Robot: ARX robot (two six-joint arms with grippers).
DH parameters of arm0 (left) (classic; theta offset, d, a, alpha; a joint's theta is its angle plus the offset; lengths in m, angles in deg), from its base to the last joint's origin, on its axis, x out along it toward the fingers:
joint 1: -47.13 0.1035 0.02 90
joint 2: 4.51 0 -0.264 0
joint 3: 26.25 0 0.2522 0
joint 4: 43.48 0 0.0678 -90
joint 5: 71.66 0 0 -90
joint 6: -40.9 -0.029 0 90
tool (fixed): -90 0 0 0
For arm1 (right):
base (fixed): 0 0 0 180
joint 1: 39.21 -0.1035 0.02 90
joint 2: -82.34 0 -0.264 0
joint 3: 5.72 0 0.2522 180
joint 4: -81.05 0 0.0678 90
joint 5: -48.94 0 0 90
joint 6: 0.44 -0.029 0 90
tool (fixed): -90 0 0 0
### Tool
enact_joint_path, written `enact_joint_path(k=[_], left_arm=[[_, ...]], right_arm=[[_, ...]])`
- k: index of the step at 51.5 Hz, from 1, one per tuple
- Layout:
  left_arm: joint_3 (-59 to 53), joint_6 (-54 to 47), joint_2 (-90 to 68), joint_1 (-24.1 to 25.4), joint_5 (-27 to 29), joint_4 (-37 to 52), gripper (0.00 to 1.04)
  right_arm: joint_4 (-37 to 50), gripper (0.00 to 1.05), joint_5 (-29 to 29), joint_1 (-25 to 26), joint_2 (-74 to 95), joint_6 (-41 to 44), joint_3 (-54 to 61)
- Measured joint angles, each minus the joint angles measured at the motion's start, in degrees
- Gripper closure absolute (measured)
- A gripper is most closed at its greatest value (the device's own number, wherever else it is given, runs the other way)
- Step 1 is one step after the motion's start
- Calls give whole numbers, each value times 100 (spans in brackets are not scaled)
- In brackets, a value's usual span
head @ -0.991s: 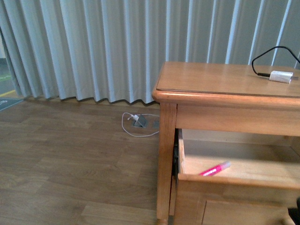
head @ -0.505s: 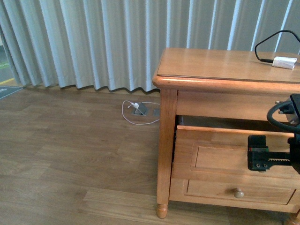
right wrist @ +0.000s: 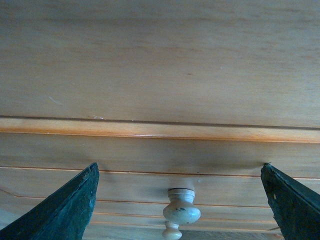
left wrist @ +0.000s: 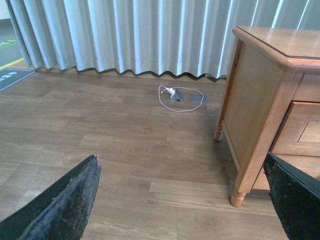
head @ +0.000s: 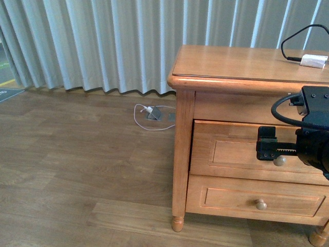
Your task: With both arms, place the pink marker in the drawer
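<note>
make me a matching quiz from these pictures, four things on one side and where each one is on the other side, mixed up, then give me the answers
Things
1. white charger plug with black cable
2. coiled white cable
3. round wooden knob of the upper honey-coloured drawer
4. black right gripper

Places
A. on the wood floor near the curtain
B. on the cabinet top
C. in front of the upper drawer's front
D. on the drawer front, just beside the gripper

Pairs: 1-B, 2-A, 3-D, 4-C
</note>
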Motion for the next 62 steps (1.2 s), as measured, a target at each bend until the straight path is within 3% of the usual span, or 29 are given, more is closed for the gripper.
enact_joint_path(k=[19, 38, 50, 62], left_arm=[[0, 0, 0, 0, 0, 0, 6], [0, 0, 0, 0, 0, 0, 6], [0, 0, 0, 0, 0, 0, 6], [0, 0, 0, 0, 0, 0, 6]], right_arm=[[114, 8, -256, 96, -81, 44, 111], [-1023, 8, -649, 15, -2129, 201, 1292], [-2452, 8, -1228, 186, -4837, 162, 2352], [-5005, 8, -1963, 955, -8137, 293, 3045]])
